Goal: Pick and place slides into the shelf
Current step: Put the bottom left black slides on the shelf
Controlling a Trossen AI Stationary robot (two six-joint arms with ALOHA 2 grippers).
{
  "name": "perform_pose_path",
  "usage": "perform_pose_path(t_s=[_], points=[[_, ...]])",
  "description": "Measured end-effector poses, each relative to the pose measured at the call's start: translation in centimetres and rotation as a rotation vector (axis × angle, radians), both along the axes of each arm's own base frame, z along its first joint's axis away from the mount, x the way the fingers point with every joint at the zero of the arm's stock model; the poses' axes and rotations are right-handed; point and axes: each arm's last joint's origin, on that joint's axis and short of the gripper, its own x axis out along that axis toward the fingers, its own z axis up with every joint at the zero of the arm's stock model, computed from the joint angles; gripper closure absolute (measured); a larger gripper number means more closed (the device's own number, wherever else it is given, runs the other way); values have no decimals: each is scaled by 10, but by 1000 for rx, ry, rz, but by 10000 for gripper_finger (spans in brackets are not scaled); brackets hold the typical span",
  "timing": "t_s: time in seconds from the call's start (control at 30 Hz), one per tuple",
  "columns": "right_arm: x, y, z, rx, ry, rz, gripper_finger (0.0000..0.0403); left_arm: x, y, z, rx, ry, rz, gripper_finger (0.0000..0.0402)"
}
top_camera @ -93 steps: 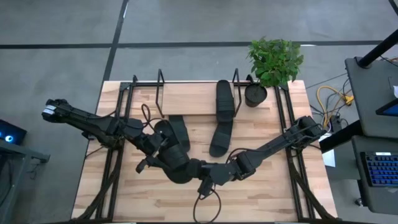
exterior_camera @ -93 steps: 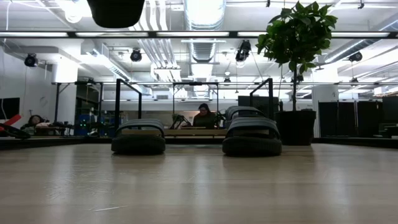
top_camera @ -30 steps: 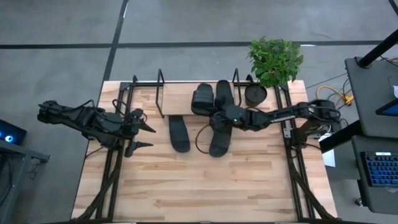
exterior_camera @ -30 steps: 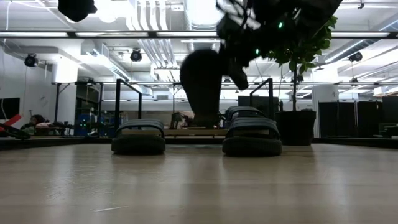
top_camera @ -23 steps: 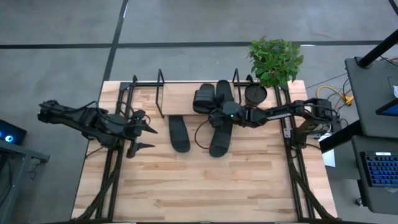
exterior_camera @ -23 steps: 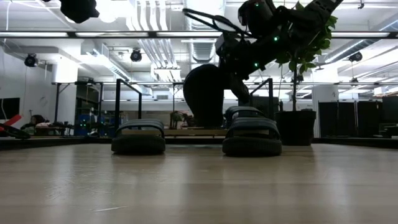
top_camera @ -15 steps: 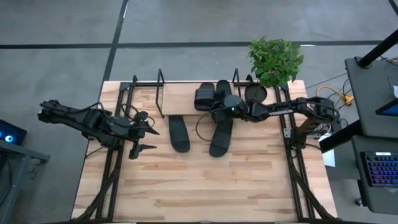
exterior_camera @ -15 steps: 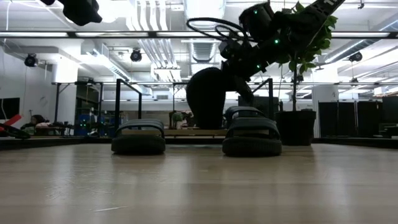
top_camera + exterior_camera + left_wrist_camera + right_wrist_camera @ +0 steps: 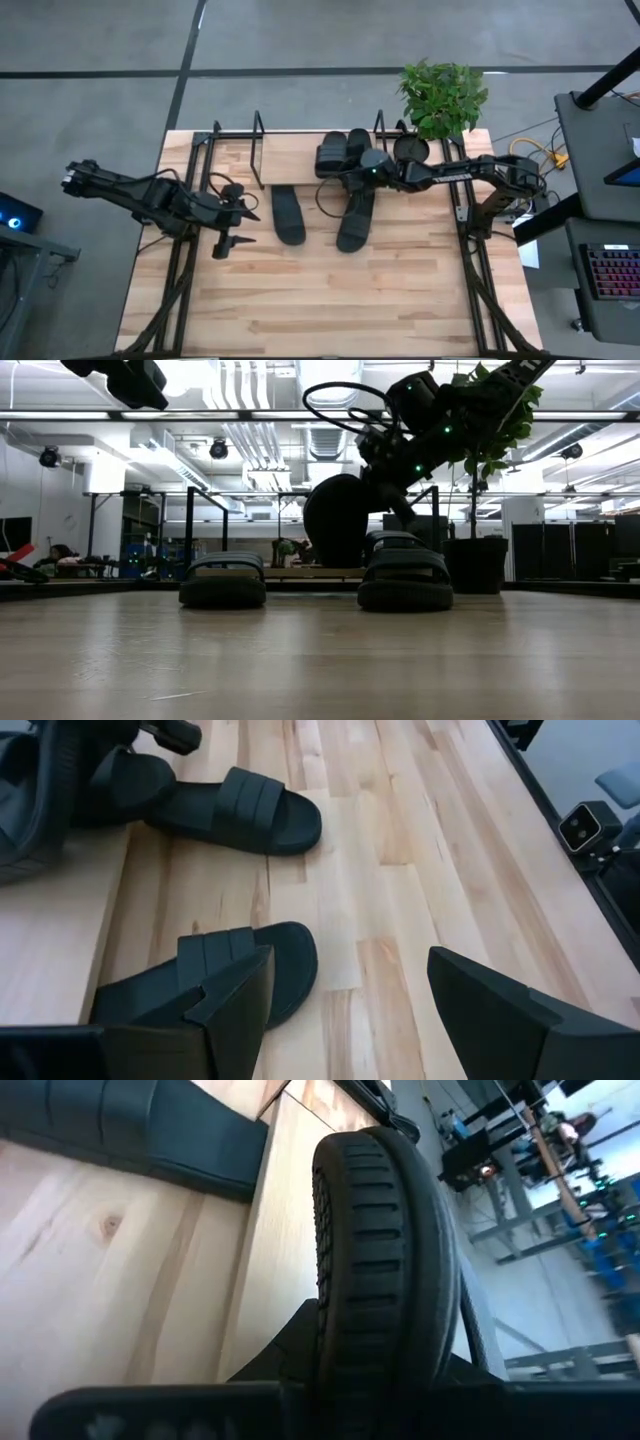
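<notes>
Right hand (image 9: 352, 168), clamped on a slide (image 9: 331, 158), has carried it over the shelf (image 9: 295, 158) beside the shelved slide (image 9: 357, 143); release next; left hand (image 9: 235, 228) open, idle.

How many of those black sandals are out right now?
4. One lies on the shelf board; one is held on edge over it by the right pincer; two lie on the table.

- Slide (image 9: 375, 1260) clamped in the right gripper (image 9: 352, 168): matt black rubber, ribbed edge.
- Shelf (image 9: 295, 158) beneath it: pale, smooth wood.
- Uprights (image 9: 258, 135): thin black wire.
</notes>
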Motion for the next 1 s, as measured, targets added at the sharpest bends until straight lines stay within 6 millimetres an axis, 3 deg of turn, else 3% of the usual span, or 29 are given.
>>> perform_pose_path(t_s=[0.13, 0.33, 0.5, 1.0], points=[[0, 0, 1, 38, -15, -13, 350, 1, -1, -1, -38, 14, 17, 153], [2, -3, 7, 143, -45, -70, 263, 2, -2, -3, -70, 35, 11, 153], [5, -5, 16, 191, -3, -100, 222, 2, -2, -3, -79, 39, 15, 153], [13, -4, 47, 410, 50, -161, 205, 5, -4, -7, -154, 87, 34, 152]])
